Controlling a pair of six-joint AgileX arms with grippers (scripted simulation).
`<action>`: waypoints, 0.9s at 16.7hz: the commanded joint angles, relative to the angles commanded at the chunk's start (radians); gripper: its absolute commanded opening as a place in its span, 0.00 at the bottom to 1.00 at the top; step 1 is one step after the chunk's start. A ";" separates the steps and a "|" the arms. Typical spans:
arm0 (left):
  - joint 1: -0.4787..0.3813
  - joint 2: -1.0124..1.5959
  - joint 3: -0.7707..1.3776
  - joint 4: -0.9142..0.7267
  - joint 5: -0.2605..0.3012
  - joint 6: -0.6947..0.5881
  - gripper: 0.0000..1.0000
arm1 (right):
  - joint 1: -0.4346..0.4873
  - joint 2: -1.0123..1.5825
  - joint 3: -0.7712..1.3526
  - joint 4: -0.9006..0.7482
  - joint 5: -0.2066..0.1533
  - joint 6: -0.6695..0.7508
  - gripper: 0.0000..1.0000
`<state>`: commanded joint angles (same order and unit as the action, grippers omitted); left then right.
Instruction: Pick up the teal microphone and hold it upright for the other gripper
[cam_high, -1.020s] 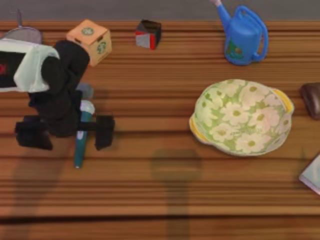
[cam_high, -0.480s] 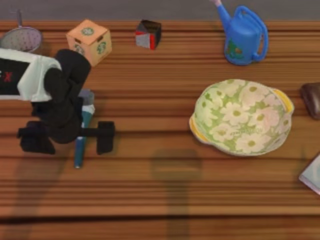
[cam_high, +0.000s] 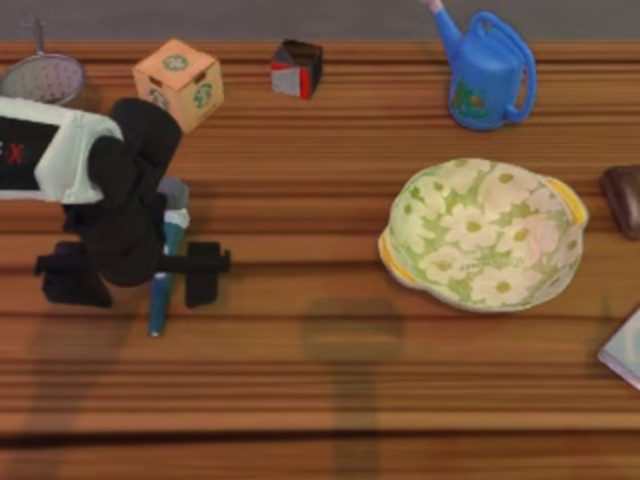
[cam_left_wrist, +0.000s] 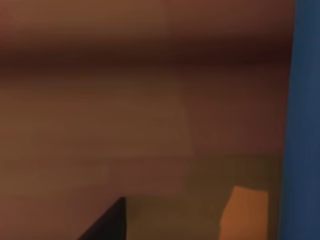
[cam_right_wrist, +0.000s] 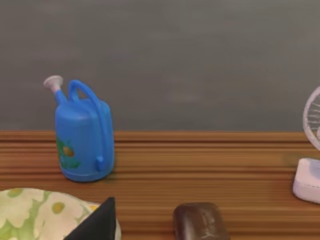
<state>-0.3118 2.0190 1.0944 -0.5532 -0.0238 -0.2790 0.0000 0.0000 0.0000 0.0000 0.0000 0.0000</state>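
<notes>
One teal microphone (cam_high: 160, 290) lies flat on the counter (cam_high: 300, 400) at its left side, head under the left arm. The left gripper (cam_high: 135, 272) straddles the handle, jaws spread wide, one finger on each side. Around it: one orange box (cam_high: 180, 82), one strainer (cam_high: 42, 75), one red-black cube (cam_high: 296, 68), one blue watering can (cam_high: 487, 72), one floral bowl (cam_high: 483, 234). The right gripper's state cannot be told.

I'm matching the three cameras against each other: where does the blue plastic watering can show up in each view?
Top view: blue plastic watering can stands at the table's far edge, right of centre.
Left wrist view: not recognisable there.
Right wrist view: it stands upright behind the flowered green bowl.
Shared landmark: the flowered green bowl, in the top and right wrist views.
</notes>
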 joint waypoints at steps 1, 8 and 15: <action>0.000 0.000 0.000 0.000 0.000 0.000 0.25 | 0.000 0.000 0.000 0.000 0.000 0.000 1.00; 0.000 0.000 0.000 0.000 0.000 0.000 0.00 | 0.000 0.000 0.000 0.000 0.000 0.000 1.00; -0.001 -0.067 0.024 -0.020 -0.011 0.015 0.00 | 0.000 0.000 0.000 0.000 0.000 0.000 1.00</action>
<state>-0.3133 1.9515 1.1180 -0.5737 -0.0351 -0.2643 0.0000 0.0000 0.0000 0.0000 0.0000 0.0000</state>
